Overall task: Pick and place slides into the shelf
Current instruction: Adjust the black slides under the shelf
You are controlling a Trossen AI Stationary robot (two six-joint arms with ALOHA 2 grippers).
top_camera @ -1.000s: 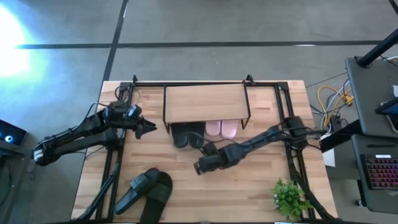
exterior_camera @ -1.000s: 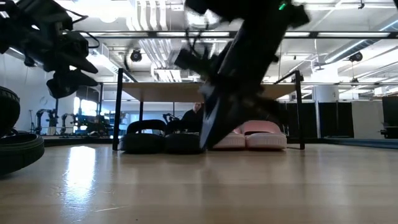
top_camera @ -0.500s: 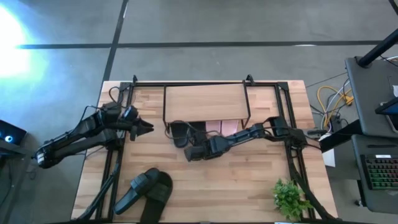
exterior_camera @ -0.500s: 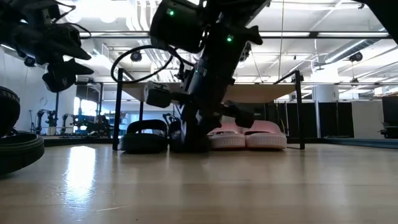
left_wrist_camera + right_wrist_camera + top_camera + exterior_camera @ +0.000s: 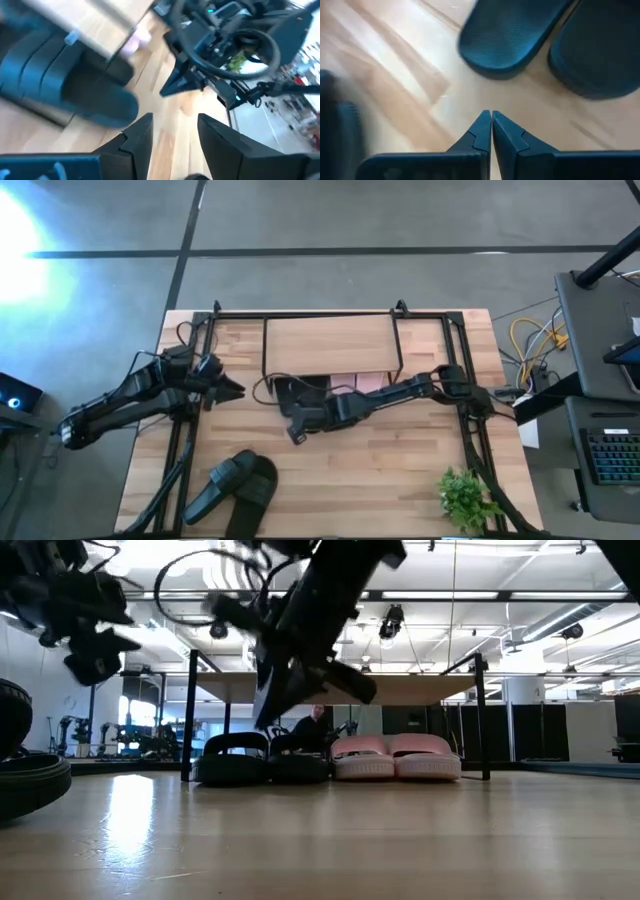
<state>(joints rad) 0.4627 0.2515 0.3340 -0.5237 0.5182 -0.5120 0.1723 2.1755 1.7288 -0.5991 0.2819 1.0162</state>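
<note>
The shelf (image 5: 330,345) stands at the table's far middle on thin black legs. Two black slides (image 5: 262,766) and two pink slides (image 5: 395,759) rest on their soles on the tabletop under it, side by side. Two more black slides (image 5: 235,485) lie at the near left. My right gripper (image 5: 292,432) hangs shut above the table, just in front of the shelf's left half, touching nothing. The rounded ends of two black slides (image 5: 510,35) show beyond its tips (image 5: 491,118). My left gripper (image 5: 175,125) is open in the air left of the shelf (image 5: 232,391).
A black metal frame (image 5: 300,313) runs round the table's far and side edges. A small green plant (image 5: 465,498) stands at the near right corner. Bare wood (image 5: 380,470) lies between the near-left slides and the plant.
My right gripper has swept along the shelf's front toward the table's left and risen from table level beside the black slides, staying shut. The pink slides, partly hidden behind it a second ago in the low view, now show fully.
</note>
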